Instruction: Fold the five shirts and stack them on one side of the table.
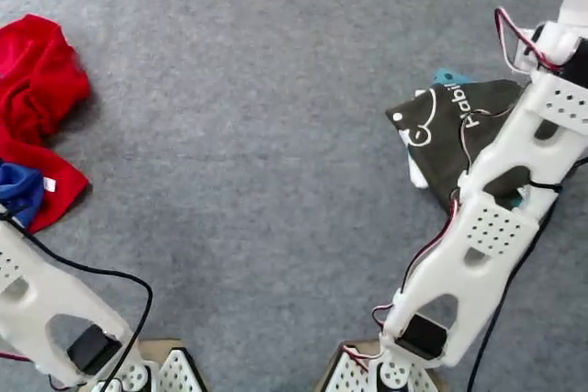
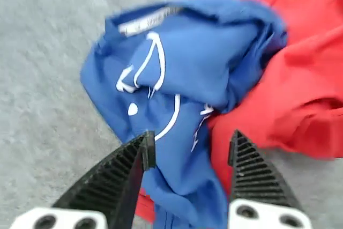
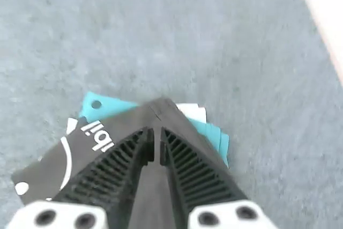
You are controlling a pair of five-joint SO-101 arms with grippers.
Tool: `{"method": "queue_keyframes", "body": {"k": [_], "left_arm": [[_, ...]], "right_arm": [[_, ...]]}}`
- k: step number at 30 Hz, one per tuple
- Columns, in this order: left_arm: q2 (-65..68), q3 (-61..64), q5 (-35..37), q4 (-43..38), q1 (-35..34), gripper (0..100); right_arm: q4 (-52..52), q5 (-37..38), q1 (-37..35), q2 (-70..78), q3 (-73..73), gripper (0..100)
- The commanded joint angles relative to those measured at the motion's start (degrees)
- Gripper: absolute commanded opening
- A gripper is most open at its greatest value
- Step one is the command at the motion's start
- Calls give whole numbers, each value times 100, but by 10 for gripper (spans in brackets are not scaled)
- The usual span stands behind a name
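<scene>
A crumpled blue shirt [image 2: 193, 68] with white line print lies partly on a red shirt [image 2: 305, 73]; both sit at the table's left side, the blue shirt [image 1: 18, 192] below the red shirt [image 1: 37, 89]. My left gripper [image 2: 190, 146] hovers open just above the blue shirt, one finger on each side of its lower fold. At the right, a folded dark shirt [image 1: 455, 126] with white print tops a stack showing a teal shirt [image 3: 211, 132] and a white shirt [image 3: 193, 112]. My right gripper [image 3: 156, 140] is shut above the dark shirt [image 3: 91, 148] at its edge.
Grey felt covers the table [image 1: 257, 135], with wide free room across the middle. The right arm [image 1: 496, 218] stretches over the stack's near side. The left arm [image 1: 37, 300] lies along the near left corner. A pale strip [image 3: 321, 14] runs beyond the stack.
</scene>
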Motion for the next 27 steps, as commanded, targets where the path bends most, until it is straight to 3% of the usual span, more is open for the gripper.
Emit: {"method": "queue_keyframes", "body": {"k": [1,8,11,13,21,27], "left_arm": [[431,321,9,-501,-233,226],[1635,365,18,-1213,-418,174],[1943,233,9,-1213,-382,77],[1899,-119,9,-958,-374,24],[1864,-2589,-35,413,277,28],[897,-2246,-18,396,971,28]], "right_arm": [[44,-18,-176,-435,-207,32],[44,-18,-202,-444,-224,31],[53,-35,-211,-470,-233,30],[62,-44,-211,-558,-207,30],[70,-53,-211,-778,-207,30],[79,-53,-211,-787,-198,30]]}}
